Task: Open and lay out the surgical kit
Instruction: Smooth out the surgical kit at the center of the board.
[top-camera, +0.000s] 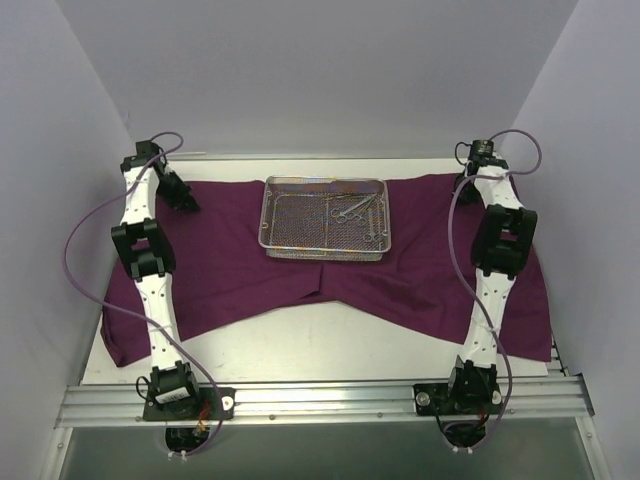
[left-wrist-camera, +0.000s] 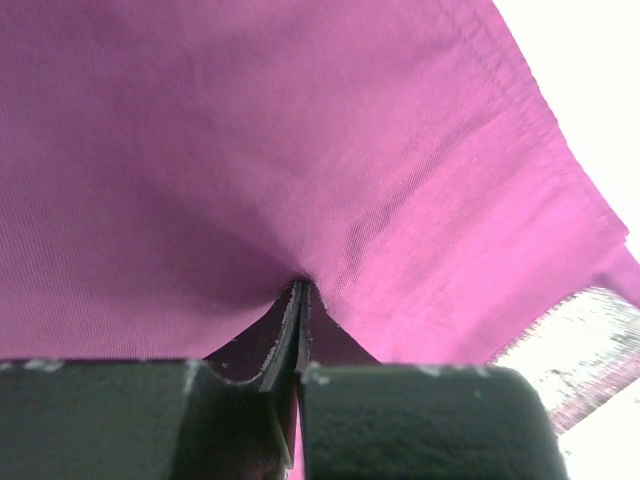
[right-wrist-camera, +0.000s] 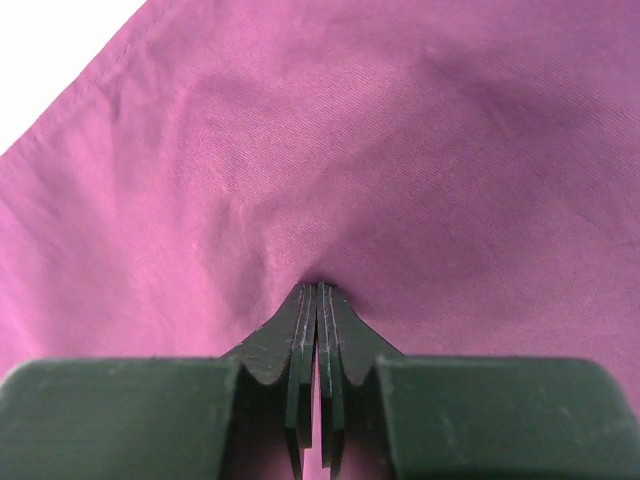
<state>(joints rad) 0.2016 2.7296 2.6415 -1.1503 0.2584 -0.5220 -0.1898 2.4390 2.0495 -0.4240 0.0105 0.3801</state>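
With the purple cloth wrap (top-camera: 250, 270) spread on the tabletop (top-camera: 330, 338) under the wire-mesh tray (top-camera: 300, 228) of instruments (top-camera: 358, 207), the left gripper (left-wrist-camera: 300, 288) and right gripper (right-wrist-camera: 320, 288) each pinch its far side, likely flattening it, so next comes letting go and lifting instruments out.

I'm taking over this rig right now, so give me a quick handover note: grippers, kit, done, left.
left gripper: shut, pinching the cloth wrap at its far-left part.
right gripper: shut, pinching its far-right corner.
wire-mesh tray sits on the cloth, instruments inside.
Done: wrap spread open.
Left: release the cloth, lay out the instruments.
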